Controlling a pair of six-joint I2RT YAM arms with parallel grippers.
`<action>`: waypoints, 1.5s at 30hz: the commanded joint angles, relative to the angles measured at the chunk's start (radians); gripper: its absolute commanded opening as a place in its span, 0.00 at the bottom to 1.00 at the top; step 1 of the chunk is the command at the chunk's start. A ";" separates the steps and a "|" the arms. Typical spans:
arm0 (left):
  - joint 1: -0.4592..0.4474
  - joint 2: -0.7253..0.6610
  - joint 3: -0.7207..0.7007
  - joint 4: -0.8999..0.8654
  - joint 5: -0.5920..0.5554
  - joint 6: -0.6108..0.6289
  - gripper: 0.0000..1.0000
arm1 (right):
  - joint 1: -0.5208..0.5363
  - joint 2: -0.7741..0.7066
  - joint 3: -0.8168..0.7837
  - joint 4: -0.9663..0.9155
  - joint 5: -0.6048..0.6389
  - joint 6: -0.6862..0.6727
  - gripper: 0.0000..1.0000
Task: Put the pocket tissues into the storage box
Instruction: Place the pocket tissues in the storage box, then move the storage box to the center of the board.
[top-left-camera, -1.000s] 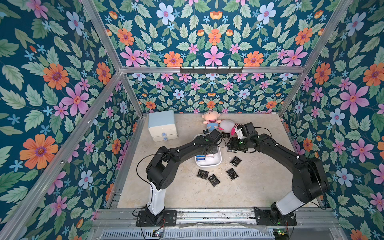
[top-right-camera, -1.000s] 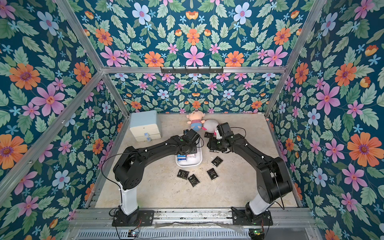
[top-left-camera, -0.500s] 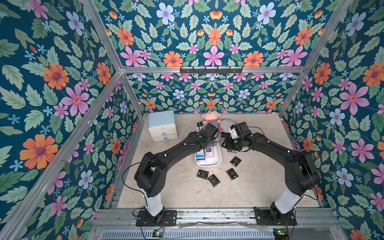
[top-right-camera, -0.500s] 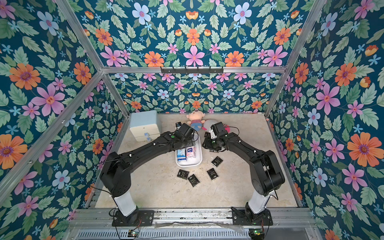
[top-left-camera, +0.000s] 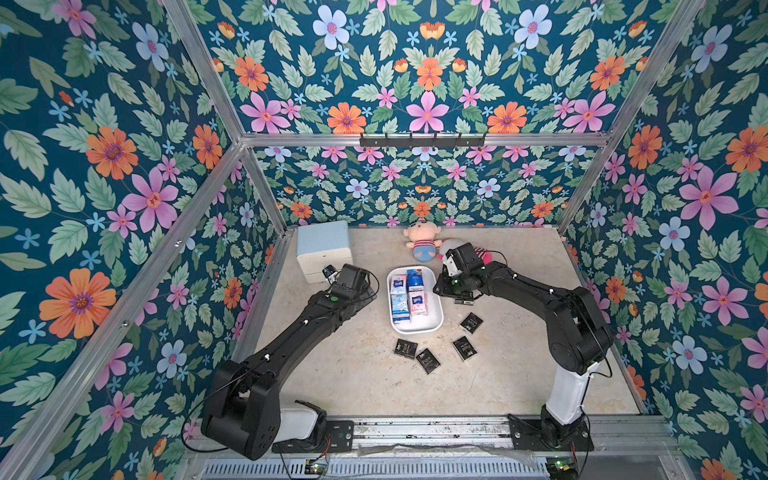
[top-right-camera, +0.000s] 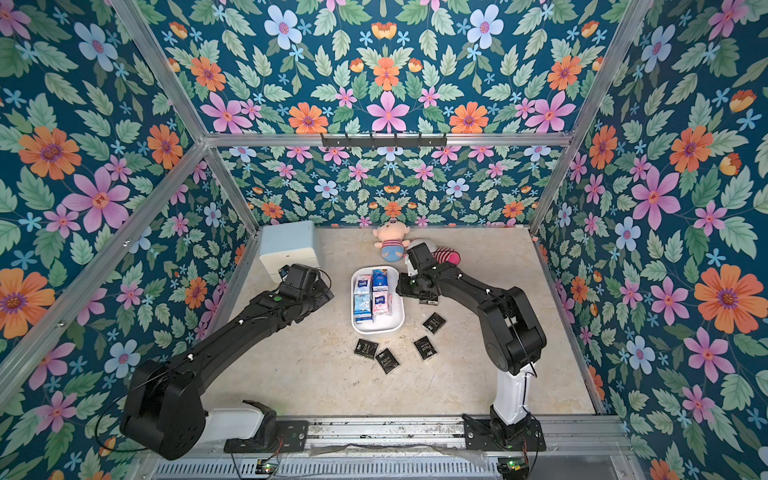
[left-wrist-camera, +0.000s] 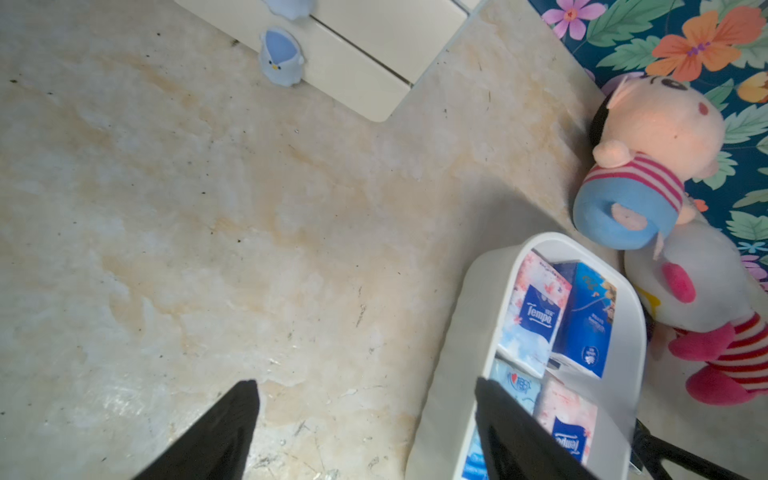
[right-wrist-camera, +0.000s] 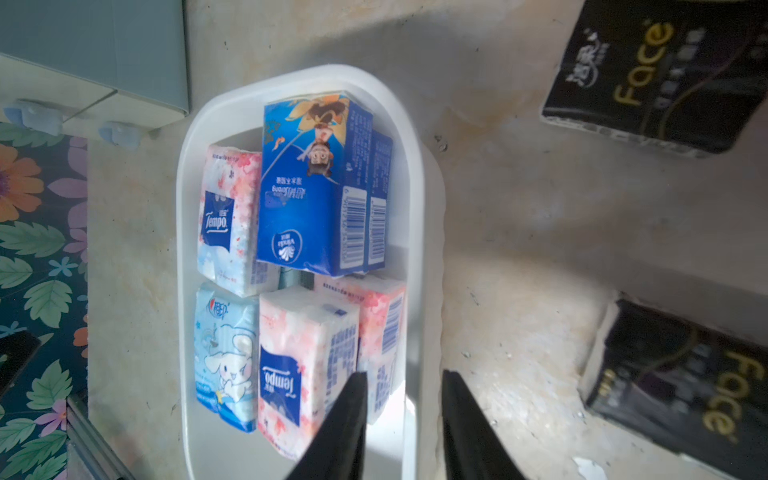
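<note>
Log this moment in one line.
left hand: open, empty | right hand: jaws narrow at box rim, grip unclear | box: coloured packets inside | table: black packets outside box

- Walls: dark teal floral wallpaper (top-left-camera: 424, 75) on all sides, with pink, orange and pale blue flowers and green leaves.
- Aluminium frame bars (top-left-camera: 291, 138) run along the wall edges and corners.
- Black hook rail (top-left-camera: 422, 142) is mounted on the back horizontal bar.
- Floor (top-left-camera: 357, 374): beige marbled surface with dark specks and scuffs in the left wrist view (left-wrist-camera: 208, 208).
- Furniture: cream two-drawer cabinet (top-left-camera: 323, 245) with a light blue top stands in the far left corner; blue drawer knobs (left-wrist-camera: 280, 56).
- Metal base rail (top-left-camera: 436, 428) runs along the near edge, with a slotted grille (top-left-camera: 374, 469) below it.
- Light: bright and even, with soft shadows.
</note>
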 joint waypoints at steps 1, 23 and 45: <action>0.039 -0.024 -0.018 0.002 0.013 0.052 0.87 | 0.006 0.040 0.039 -0.026 0.059 0.008 0.28; 0.163 -0.084 -0.095 -0.003 0.090 0.131 0.87 | 0.201 0.194 0.252 -0.116 0.080 0.059 0.14; 0.172 -0.043 -0.138 0.072 0.167 0.067 0.88 | -0.068 -0.024 0.078 -0.045 0.137 0.059 0.63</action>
